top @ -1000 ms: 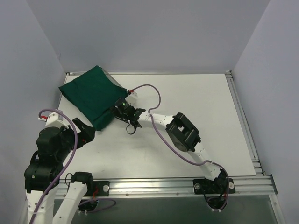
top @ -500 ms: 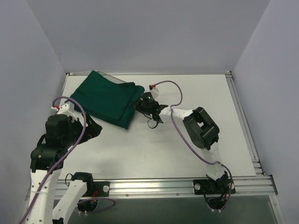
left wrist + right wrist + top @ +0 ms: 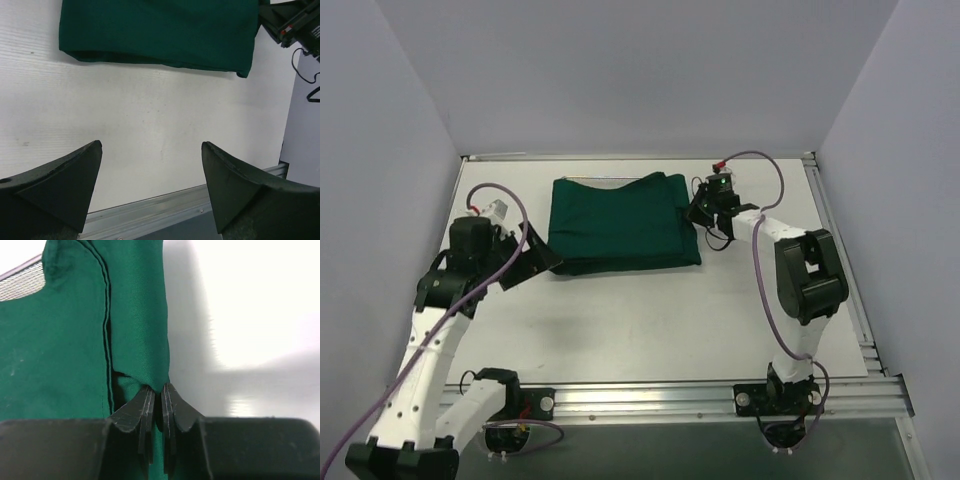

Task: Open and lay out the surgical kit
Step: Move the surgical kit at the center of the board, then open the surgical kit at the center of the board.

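Lying folded, dark green drape (image 3: 620, 225), tray mesh (image 3: 17, 280) exposed, right hand (image 3: 158, 390) pinching

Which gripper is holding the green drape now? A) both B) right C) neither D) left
B: the right gripper is shut on a fold at the edge of the green drape, while the left gripper is open over the table, short of the cloth.
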You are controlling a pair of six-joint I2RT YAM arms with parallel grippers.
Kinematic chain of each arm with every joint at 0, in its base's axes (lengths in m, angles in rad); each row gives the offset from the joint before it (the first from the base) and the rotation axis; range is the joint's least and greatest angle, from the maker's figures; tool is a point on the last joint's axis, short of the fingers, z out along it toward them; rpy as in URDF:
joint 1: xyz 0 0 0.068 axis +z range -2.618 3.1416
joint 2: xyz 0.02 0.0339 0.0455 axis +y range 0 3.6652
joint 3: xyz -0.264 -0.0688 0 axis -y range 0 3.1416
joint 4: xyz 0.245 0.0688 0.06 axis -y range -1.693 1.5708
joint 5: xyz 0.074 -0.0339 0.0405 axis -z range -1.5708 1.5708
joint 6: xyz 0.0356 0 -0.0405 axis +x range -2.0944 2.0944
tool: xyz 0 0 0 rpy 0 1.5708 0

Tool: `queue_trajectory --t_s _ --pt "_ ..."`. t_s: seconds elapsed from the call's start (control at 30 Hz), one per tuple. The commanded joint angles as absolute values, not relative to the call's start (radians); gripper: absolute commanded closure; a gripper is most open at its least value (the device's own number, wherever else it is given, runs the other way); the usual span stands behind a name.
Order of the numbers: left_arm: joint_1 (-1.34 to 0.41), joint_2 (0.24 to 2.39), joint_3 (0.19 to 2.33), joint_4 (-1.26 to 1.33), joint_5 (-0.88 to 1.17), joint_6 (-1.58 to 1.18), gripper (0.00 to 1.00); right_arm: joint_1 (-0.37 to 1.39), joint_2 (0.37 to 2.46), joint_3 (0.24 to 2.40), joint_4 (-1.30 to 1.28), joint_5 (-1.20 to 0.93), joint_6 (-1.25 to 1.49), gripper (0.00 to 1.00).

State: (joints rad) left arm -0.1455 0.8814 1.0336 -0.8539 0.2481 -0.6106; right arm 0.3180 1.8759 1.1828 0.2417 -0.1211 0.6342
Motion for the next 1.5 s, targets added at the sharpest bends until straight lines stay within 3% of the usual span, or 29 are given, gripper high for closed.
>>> queue_trajectory --t_s 0.0,0.07,0.1,0.2,0.33,0.47,0.53,0.77,0.9,0.93,1.3,1.47 --pt "-0.198 0.984 1.043 -0.692 0.262 -0.649 0.11 0.240 1.857 1.238 0.117 -0.156 0.470 0.97" --pt "-0.259 1.061 1.078 -0.667 0.213 -0.652 0.11 0.212 1.867 1.241 0.091 -0.189 0.440 0.84" --pt "-0.281 1.089 1.094 -0.645 0.198 -0.647 0.11 0.189 1.867 1.244 0.078 -0.192 0.433 0.61" --pt "-0.363 1.207 1.187 -0.636 0.115 -0.617 0.10 0.173 1.844 1.243 0.037 -0.199 0.399 0.38" --pt "-0.400 1.325 1.322 -0.721 0.072 -0.601 0.10 0.173 1.800 1.264 -0.145 -0.160 0.370 0.31" --pt "-0.434 1.290 1.325 -0.776 0.106 -0.630 0.01 0.184 1.588 1.104 -0.094 -0.170 0.446 0.22" --pt "-0.437 1.279 1.324 -0.842 0.106 -0.649 0.05 0.201 1.527 1.069 -0.109 -0.213 0.480 0.18" --pt "-0.518 1.292 1.371 -0.957 0.040 -0.597 0.03 0.207 1.425 1.032 -0.153 -0.406 0.531 0.18" --pt "-0.592 1.327 1.410 -0.959 -0.034 -0.558 0.00 0.209 1.427 1.008 -0.132 -0.454 0.532 0.25" --pt "-0.601 1.334 1.422 -0.965 -0.038 -0.558 0.06 0.209 1.433 0.994 -0.106 -0.474 0.534 0.30" --pt "-0.621 1.427 1.520 -0.983 -0.038 -0.523 0.10 0.242 1.560 0.965 -0.006 -0.505 0.663 0.51" --pt "-0.621 1.427 1.522 -0.986 -0.035 -0.512 0.11 0.278 1.571 0.963 0.012 -0.474 0.670 0.53"
